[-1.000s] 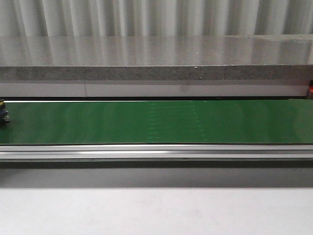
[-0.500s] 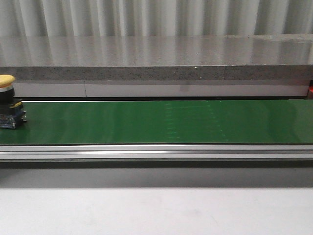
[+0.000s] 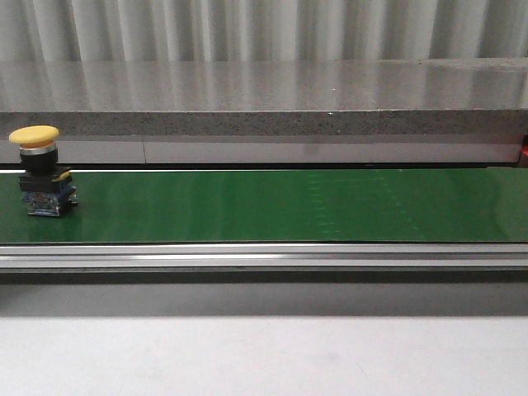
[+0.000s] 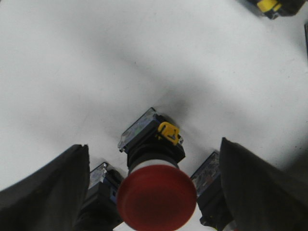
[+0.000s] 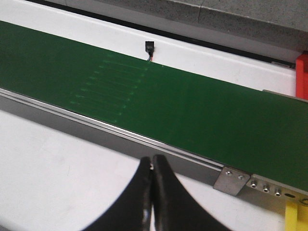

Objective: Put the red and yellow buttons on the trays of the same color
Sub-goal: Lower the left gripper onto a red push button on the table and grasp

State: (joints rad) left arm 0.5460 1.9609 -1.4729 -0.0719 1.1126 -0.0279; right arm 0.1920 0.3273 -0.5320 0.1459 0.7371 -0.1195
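A yellow button (image 3: pixel 40 169) with a black and blue body stands upright at the far left of the green conveyor belt (image 3: pixel 272 206). In the left wrist view a red button (image 4: pixel 156 192) stands on a white surface. My left gripper (image 4: pixel 153 144) is open, with its dark fingers (image 4: pixel 48 192) on either side of the red cap and apart from it. My right gripper (image 5: pixel 153 159) is shut and empty over the white table, just short of the belt's metal rail (image 5: pixel 120 132). Neither gripper shows in the front view. The trays are only partly in view.
Two more button bodies (image 4: pixel 103 190) (image 4: pixel 211 185) flank the red button, and another with a yellow part (image 4: pixel 272 6) lies farther off. Parts of the red and yellow trays (image 5: pixel 296 216) sit at the right wrist view's edge. A grey stone ledge (image 3: pixel 264 122) runs behind the belt.
The yellow button has come into view at the belt's left end and travelled to the right along it. The faint marks on the belt have also shifted right.
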